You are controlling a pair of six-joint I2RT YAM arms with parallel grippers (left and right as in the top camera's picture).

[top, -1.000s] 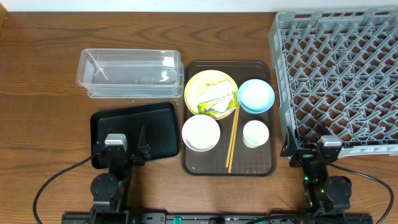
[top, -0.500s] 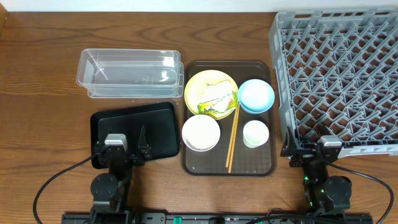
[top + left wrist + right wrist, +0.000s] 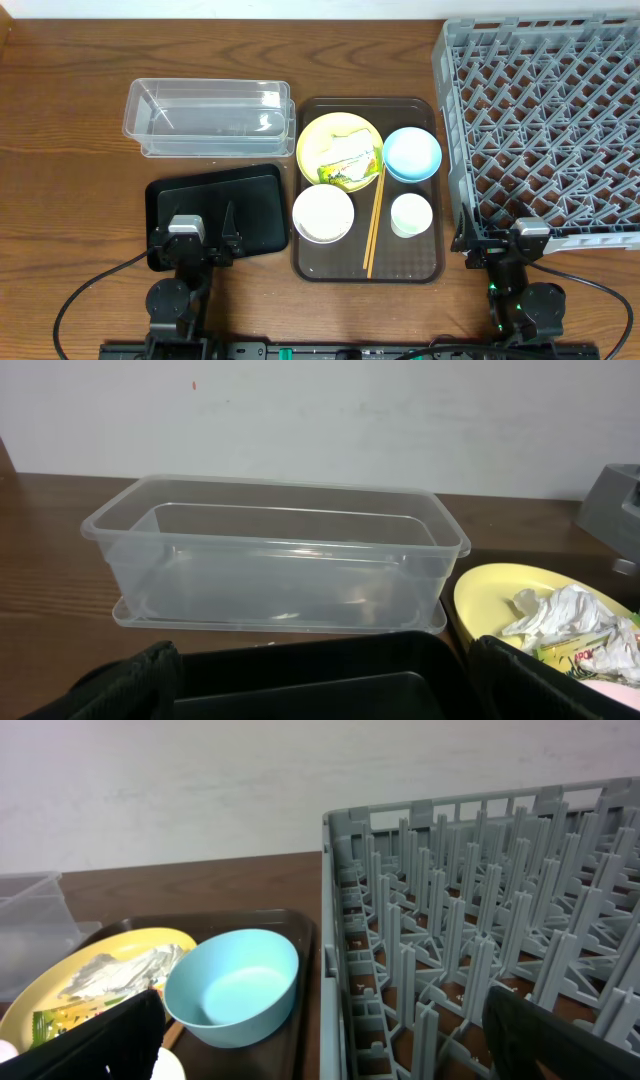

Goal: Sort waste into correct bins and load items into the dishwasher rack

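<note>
A yellow plate [image 3: 318, 135] holds white crumpled tissue [image 3: 348, 150] and a yellow-green wrapper [image 3: 343, 176]. The light blue bowl [image 3: 411, 154], white bowl [image 3: 323, 213], white cup [image 3: 411, 214] and chopsticks [image 3: 374, 220] lie beside it. The clear tub [image 3: 208, 118] and black tray [image 3: 215, 200] sit to the left, the grey rack [image 3: 545, 120] to the right. My left gripper [image 3: 193, 238] is open and empty over the black tray's near edge [image 3: 320, 700]. My right gripper [image 3: 500, 245] is open and empty at the rack's near left corner [image 3: 330, 1055]. I cannot make out rice.
The dishes all sit on a dark brown serving tray [image 3: 330, 262] in the middle of the wooden table. A pale wall stands behind the table. The rack reaches past the right edge of the overhead view.
</note>
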